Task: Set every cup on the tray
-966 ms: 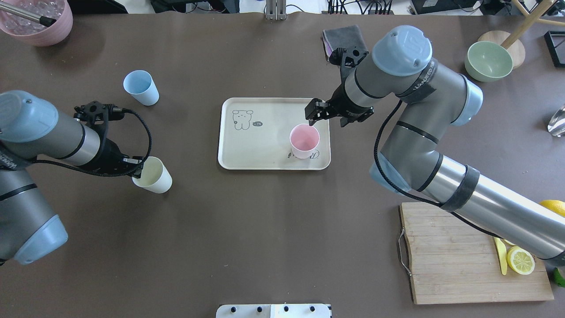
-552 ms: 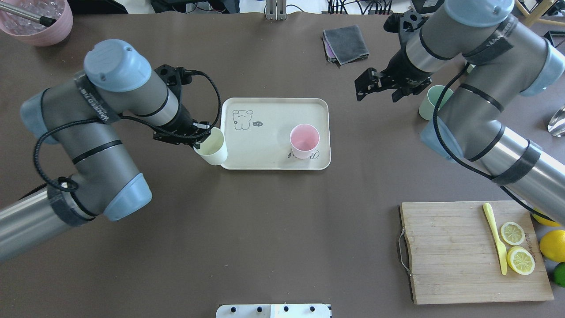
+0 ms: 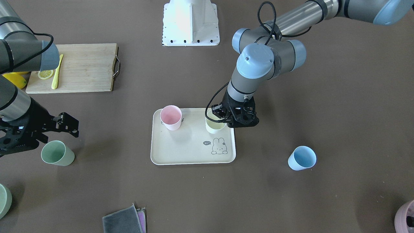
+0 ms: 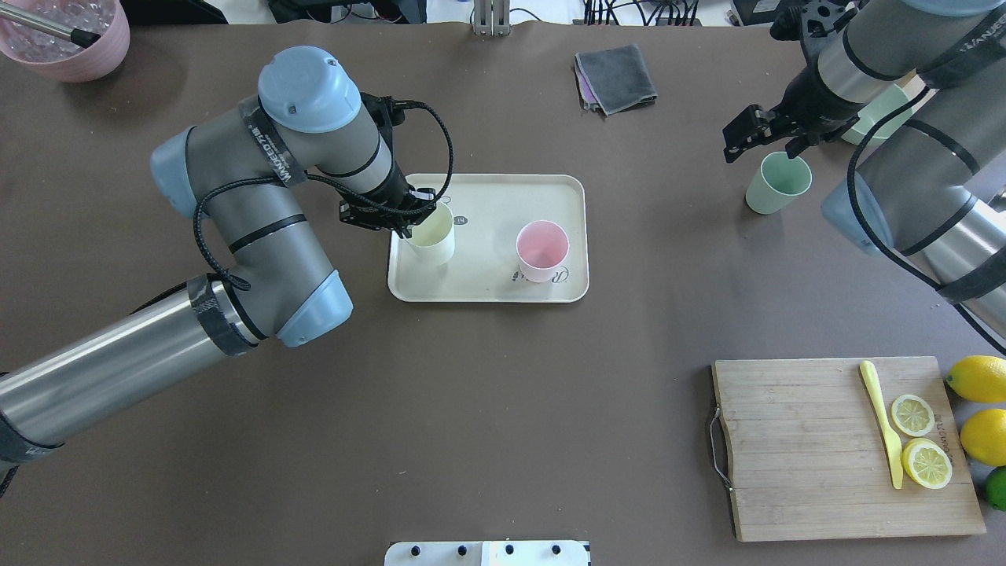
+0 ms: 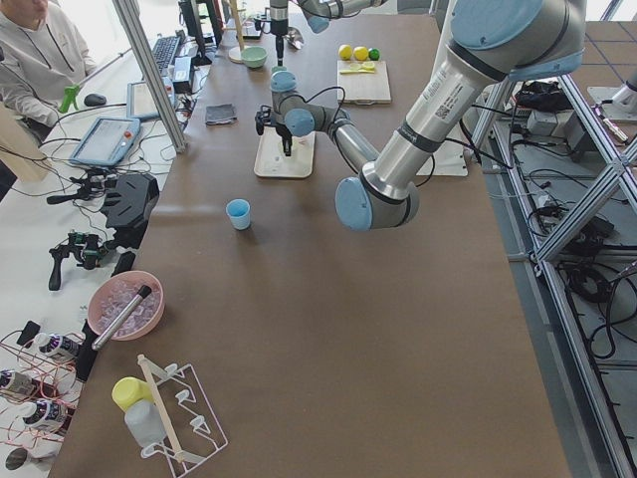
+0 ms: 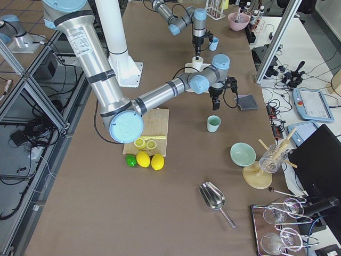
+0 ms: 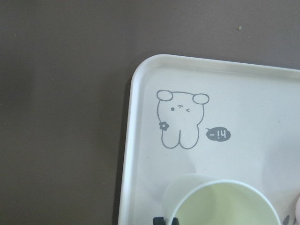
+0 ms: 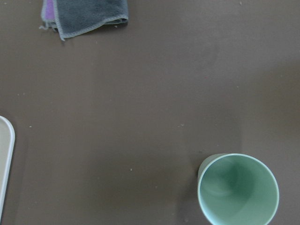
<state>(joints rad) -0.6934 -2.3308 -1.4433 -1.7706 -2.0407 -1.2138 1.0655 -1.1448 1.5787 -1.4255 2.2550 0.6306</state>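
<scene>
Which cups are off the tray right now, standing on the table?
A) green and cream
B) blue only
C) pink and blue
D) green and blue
D: the green cup and the blue cup stand on the table. The pink cup sits on the tray, and the cream cup is inside its rim, gripped by the left pincer.

Bare tray [image 4: 503, 196] floor between cream cup [image 4: 431, 233] and pink cup [image 4: 541, 250], and along the far rim. Blocked at cream cup by left gripper [image 4: 410, 224], pinched on its rim. Open table all round blue cup [image 3: 301, 158], well apart from tray. Crowded at green cup [image 4: 776, 182]: right gripper [image 4: 761, 148], fingers spread, just beside it, bowl [image 6: 242, 153] near beyond. Bare lane from green cup to tray, with cloth [image 4: 615, 77] and board [image 4: 802, 448] well off it.
</scene>
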